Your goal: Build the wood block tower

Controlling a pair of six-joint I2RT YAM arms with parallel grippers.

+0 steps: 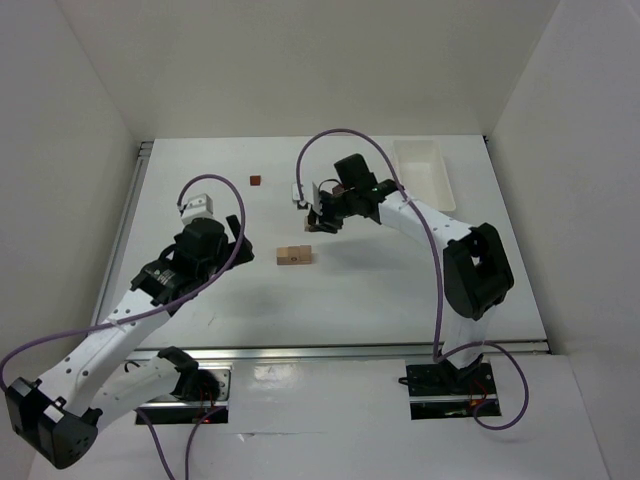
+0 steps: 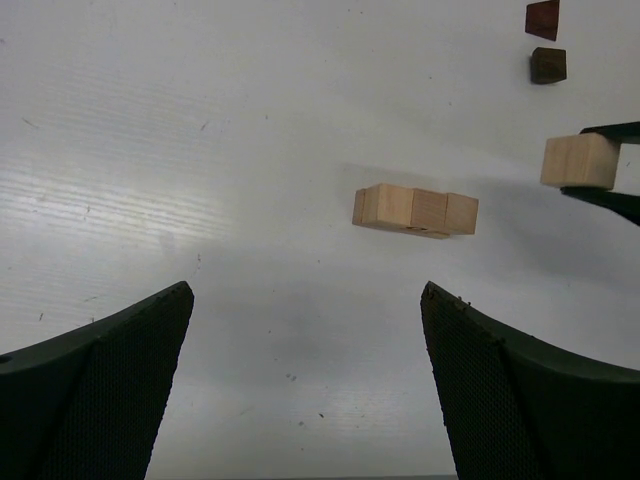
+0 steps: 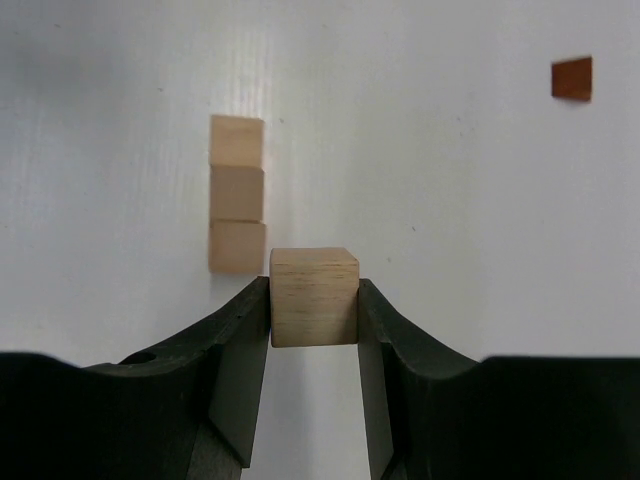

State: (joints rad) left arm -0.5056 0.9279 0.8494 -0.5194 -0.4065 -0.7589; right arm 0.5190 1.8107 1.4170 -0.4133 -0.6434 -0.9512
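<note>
A row of three pale wooden blocks [image 1: 294, 256] lies flat on the white table; it shows in the left wrist view [image 2: 415, 210] and the right wrist view [image 3: 237, 194]. My right gripper [image 1: 312, 222] [image 3: 314, 300] is shut on a pale wooden cube [image 3: 314, 296] [image 2: 578, 160], held above the table just beside one end of the row. My left gripper [image 1: 233, 246] [image 2: 305, 390] is open and empty, a short way left of the row. A red-brown block [image 1: 256, 180] [image 3: 571, 78] lies apart at the back. Two dark brown blocks [image 2: 546, 45] lie beyond the right gripper.
A white rectangular plastic tray [image 1: 425, 170] stands at the back right. White walls enclose the table on three sides. The right arm reaches across the middle of the table towards the row.
</note>
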